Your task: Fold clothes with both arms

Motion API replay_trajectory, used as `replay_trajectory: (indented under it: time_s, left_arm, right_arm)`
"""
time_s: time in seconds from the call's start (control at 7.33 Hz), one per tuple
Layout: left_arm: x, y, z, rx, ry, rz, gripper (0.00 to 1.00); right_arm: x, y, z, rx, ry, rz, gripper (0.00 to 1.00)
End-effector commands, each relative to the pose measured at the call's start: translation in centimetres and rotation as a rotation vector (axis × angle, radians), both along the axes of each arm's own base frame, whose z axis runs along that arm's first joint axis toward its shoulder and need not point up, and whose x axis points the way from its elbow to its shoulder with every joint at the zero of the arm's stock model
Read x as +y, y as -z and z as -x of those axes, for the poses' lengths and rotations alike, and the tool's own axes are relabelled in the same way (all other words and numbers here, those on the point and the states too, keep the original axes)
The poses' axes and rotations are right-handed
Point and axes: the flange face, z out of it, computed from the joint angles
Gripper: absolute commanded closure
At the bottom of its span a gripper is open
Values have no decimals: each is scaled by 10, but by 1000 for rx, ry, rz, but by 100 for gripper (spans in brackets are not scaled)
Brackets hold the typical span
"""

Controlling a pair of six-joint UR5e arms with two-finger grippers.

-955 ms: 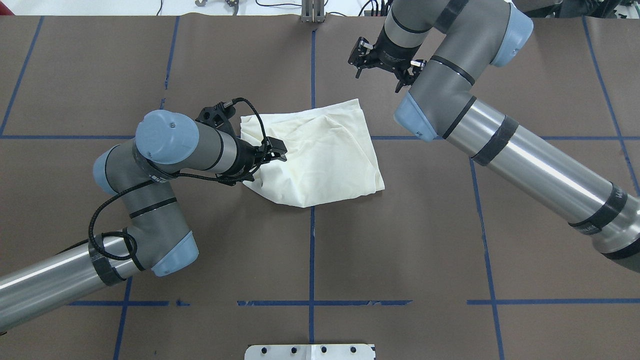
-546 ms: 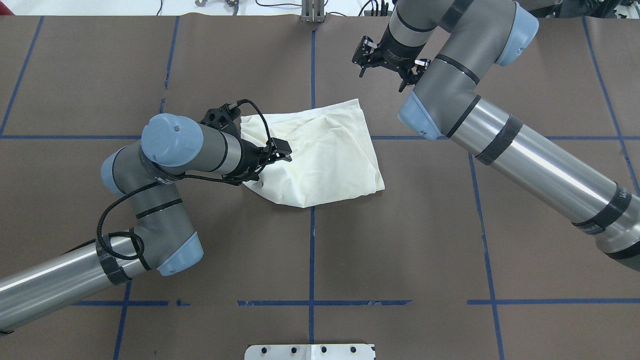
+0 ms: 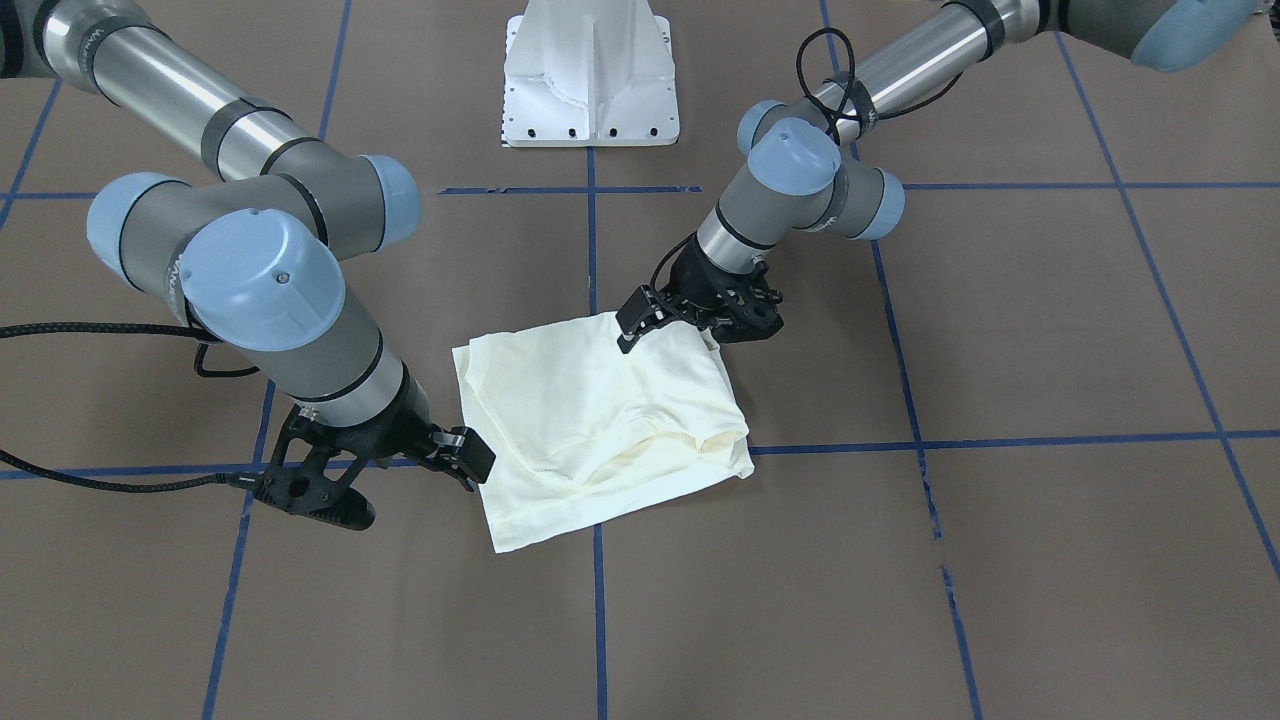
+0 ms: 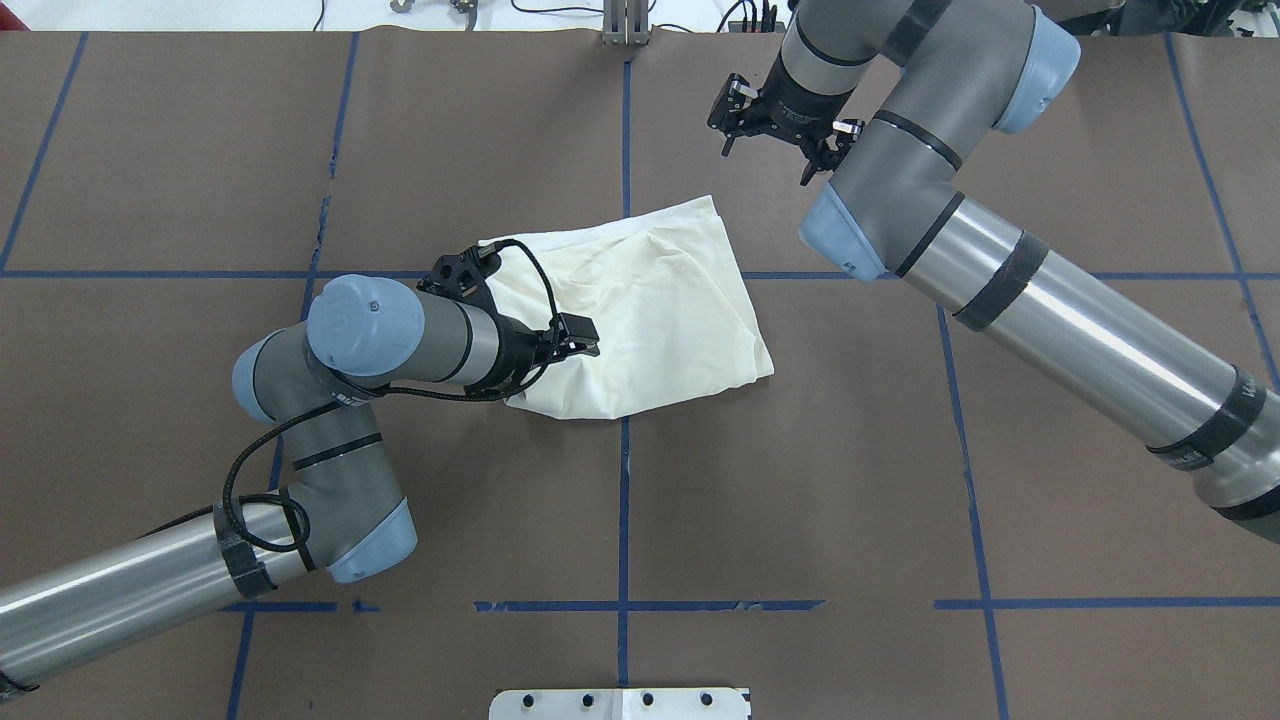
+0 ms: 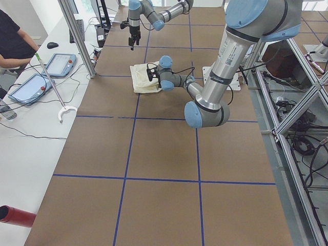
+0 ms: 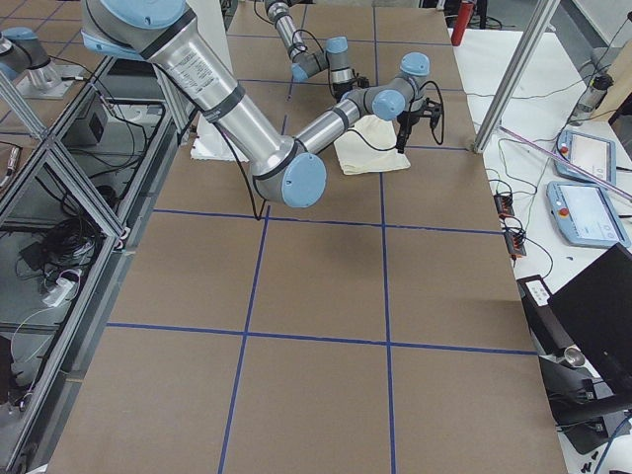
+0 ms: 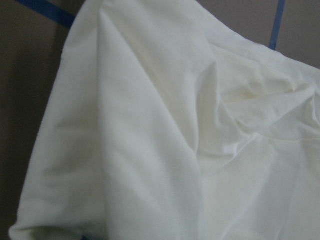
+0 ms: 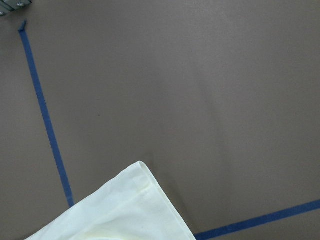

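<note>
Cream shirt [image 4: 670, 310] has barely moved, seemingly touched by left claw [image 4: 585, 342].

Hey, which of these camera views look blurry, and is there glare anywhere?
Left wrist view: soft and dim, the cream T-shirt fills the frame, seemingly too close to focus. Right wrist view: sharper, with the blue tape lines and the T-shirt's hem corner clear. Overhead view: a bright glare streak runs along the right arm on its metal tube.

Overhead, front, sides, wrists, sharing T-shirt [image 4: 660, 300]
</note>
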Motion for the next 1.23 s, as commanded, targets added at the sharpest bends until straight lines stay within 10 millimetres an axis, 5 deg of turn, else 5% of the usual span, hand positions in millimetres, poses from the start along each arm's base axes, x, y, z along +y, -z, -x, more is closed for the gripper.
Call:
replay_trajectory:
  time_s: [0.0, 0.41, 1.09]
  left_arm:
    - [49, -2, 4, 23, -64, -18, 0]
    - [114, 16, -13, 69, -162, -35, 0]
    - [130, 37, -3, 116, -187, -58, 0]
  right_arm:
    - [1, -4, -1, 3, 0, 3, 0]
    - [1, -5, 0, 4, 0, 3, 0]
    - [1, -5, 0, 6, 4, -3, 0]
